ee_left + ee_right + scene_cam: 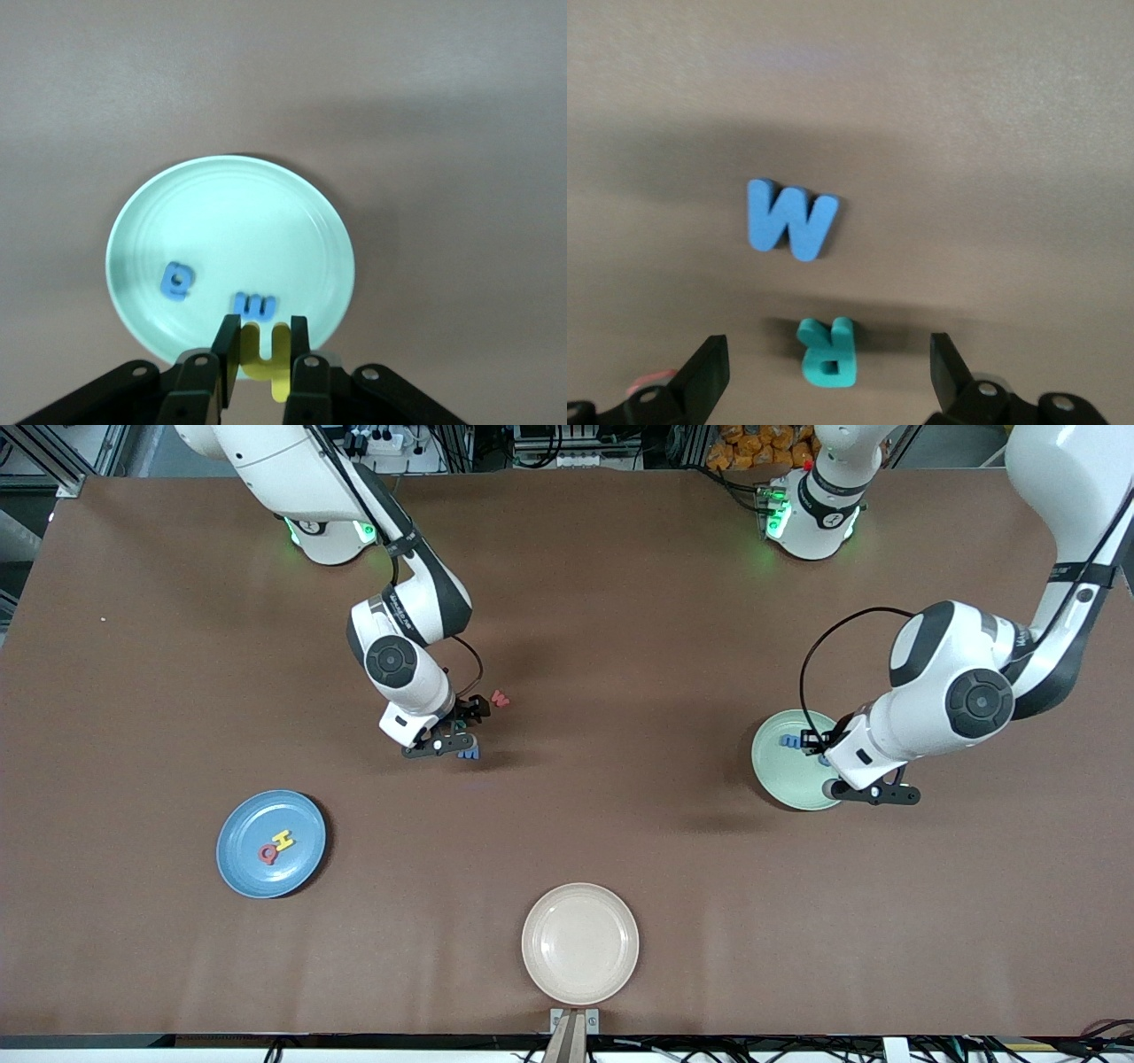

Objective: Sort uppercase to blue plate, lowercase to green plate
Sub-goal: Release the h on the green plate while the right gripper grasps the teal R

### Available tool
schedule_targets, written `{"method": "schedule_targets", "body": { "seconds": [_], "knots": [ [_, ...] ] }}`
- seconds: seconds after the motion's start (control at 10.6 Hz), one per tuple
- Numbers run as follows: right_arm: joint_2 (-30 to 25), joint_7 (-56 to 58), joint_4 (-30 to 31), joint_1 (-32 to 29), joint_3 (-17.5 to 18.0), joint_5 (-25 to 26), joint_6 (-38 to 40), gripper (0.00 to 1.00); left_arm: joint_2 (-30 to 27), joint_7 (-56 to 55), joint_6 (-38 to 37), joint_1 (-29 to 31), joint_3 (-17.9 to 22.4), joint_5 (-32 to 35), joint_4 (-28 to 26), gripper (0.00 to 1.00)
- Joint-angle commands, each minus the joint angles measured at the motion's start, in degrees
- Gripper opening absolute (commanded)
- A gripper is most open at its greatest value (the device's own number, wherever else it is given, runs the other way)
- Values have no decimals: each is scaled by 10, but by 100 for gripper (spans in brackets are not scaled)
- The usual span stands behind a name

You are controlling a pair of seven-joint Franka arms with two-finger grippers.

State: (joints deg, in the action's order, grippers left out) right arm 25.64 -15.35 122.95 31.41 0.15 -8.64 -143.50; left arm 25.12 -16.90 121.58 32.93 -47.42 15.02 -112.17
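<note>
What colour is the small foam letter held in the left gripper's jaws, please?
Yellow; the small foam letter shows best in the left wrist view.

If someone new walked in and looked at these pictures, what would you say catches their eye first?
Probably the left gripper, shut on a yellow letter over the green plate, where two blue letters already lie. Next, the open right gripper over a teal R and a blue M mid-table. The blue plate holds a red Q and a yellow H.
</note>
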Motion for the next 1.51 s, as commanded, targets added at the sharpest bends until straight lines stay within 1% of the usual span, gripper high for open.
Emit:
{"method": "schedule_targets", "body": {
  "seconds": [0.0, 0.09, 0.19, 0.28, 0.38, 0.47, 0.66, 0.85, 0.94, 1.04, 1.13, 1.22, 1.32, 1.41],
  "knots": [
    [-18, 12, 38, 1, 0, -3, -31, 100, -35, 15, 78, -3, 25, -4, -77, 14],
    [-18, 13, 44, 1, 0, -3, -39, 100, -25, 21, 131, -10, 51, 14, -104, 14],
    [-18, 13, 46, 1, 1, -3, -39, 100, -22, 22, 168, -23, 76, 42, -121, 14],
    [-18, 13, 47, 7, 0, -3, -39, 100, -2, 22, 176, -39, 94, 52, -117, 14],
    [-18, 12, 49, 9, 0, -3, -40, 100, 20, 22, 197, -51, 121, 88, -112, 14],
    [-19, 12, 50, 10, 0, -3, -40, 100, 27, 21, 211, -52, 129, 103, -111, 14],
    [-19, 12, 52, 12, 0, -3, -41, 100, 35, 11, 212, -64, 130, 101, -106, 13],
    [-21, 12, 58, 12, 0, -3, -49, 100, 50, -10, 212, -76, 130, 96, -86, 13],
    [-21, 12, 60, 12, 0, -3, -53, 92, 58, -36, 212, -92, 130, 99, -78, 14],
    [-21, 10, 60, 12, 0, -3, -54, 54, 66, -44, 212, -100, 132, 103, -78, 14],
    [-22, 10, 60, 11, 0, -3, -54, 21, 66, -39, 212, -101, 140, 105, -77, 14],
    [-22, 7, 60, 11, 0, -3, -54, 0, 66, -36, 212, -101, 148, 115, -73, 14],
    [-23, 4, 60, 10, 0, -3, -53, 0, 69, -35, 212, -102, 149, 119, -66, 14],
    [-23, 4, 60, 9, 0, -3, -53, 0, 73, -35, 212, -102, 150, 121, -57, 17]
  ]
}}
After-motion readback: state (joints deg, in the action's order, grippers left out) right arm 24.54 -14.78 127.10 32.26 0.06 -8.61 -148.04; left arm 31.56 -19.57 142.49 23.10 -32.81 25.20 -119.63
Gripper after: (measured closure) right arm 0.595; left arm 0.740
